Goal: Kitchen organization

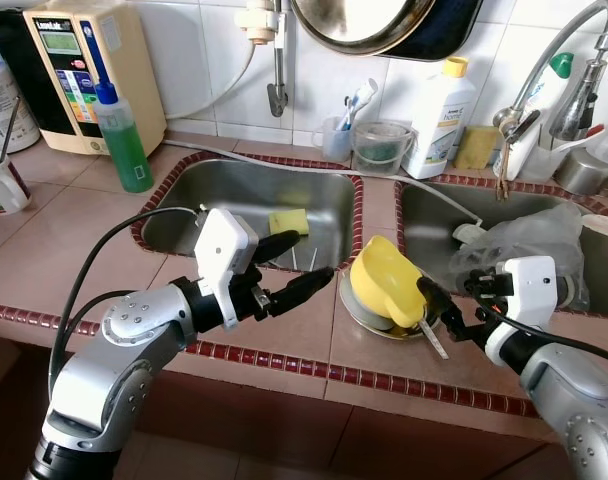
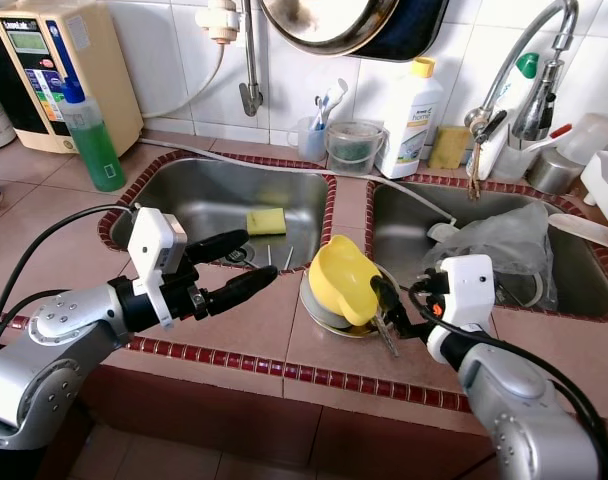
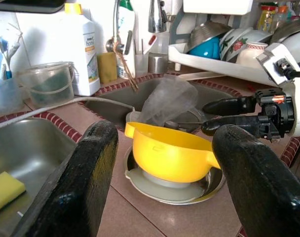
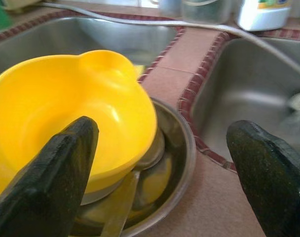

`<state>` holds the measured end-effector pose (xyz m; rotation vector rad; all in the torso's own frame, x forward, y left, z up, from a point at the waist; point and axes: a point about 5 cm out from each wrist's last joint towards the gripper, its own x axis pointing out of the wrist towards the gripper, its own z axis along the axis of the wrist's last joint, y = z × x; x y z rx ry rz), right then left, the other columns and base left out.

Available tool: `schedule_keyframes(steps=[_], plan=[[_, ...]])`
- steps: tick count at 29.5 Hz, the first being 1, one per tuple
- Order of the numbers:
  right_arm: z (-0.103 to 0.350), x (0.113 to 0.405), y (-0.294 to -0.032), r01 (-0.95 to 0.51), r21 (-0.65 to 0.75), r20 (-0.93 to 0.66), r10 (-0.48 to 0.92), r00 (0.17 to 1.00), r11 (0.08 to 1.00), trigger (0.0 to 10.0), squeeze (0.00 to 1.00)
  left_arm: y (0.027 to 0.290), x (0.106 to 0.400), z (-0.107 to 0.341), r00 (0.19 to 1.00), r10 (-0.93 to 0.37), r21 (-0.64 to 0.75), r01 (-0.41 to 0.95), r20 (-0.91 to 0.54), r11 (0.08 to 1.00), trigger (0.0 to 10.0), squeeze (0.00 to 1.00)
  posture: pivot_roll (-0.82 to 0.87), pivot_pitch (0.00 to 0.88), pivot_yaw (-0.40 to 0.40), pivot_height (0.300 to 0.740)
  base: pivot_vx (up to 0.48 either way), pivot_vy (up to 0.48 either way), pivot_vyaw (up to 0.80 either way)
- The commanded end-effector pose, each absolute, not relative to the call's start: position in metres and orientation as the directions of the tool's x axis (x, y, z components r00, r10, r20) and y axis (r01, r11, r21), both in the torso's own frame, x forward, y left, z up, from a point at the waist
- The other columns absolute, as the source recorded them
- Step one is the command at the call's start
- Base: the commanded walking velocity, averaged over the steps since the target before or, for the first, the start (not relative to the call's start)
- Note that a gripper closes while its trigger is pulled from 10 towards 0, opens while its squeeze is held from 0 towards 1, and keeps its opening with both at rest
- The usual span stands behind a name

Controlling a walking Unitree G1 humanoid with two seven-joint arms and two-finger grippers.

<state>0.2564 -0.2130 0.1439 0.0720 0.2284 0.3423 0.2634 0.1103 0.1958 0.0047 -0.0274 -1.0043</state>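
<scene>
yellow bowl (image 1: 386,281) (tilted, in metal dish (image 1: 365,310)) between both grippers' wide-spread fingers (image 1: 302,286)

The yellow bowl (image 1: 386,281) covers most of the metal dish (image 1: 356,308) beneath it, but a spoon can be seen lying in that dish. At twelve o'clock a hanging pan (image 1: 369,22) is cut off by the top edge. At three o'clock a crumpled plastic bag (image 1: 529,243) hides the right sink's (image 1: 434,225) floor.
</scene>
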Motion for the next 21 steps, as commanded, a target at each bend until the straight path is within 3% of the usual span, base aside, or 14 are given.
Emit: schedule_keyframes(steps=[1,11,21], plan=[[0.145,0.264,-0.224,-0.334,0.097,-0.204,0.347,0.915,0.938,10.0,0.00,0.107,0.264,0.199,0.530,-0.847,0.023,0.847,0.024,0.531,10.0,0.00,-0.03,0.000,-0.001,0.740,0.000,0.000,0.00],[0.139,0.288,-0.241,-0.371,0.124,-0.212,0.390,0.896,0.920,10.0,0.00,0.105,0.264,0.200,0.536,-0.843,0.016,0.843,0.035,0.537,10.0,0.00,-0.01,0.000,-0.008,0.740,0.000,0.000,0.00],[0.141,0.305,-0.228,-0.517,0.186,-0.168,0.546,0.821,0.835,10.0,0.00,0.104,0.262,0.202,0.539,-0.841,0.014,0.842,0.041,0.540,10.0,0.00,0.00,0.000,-0.014,0.740,0.000,0.000,0.00]])
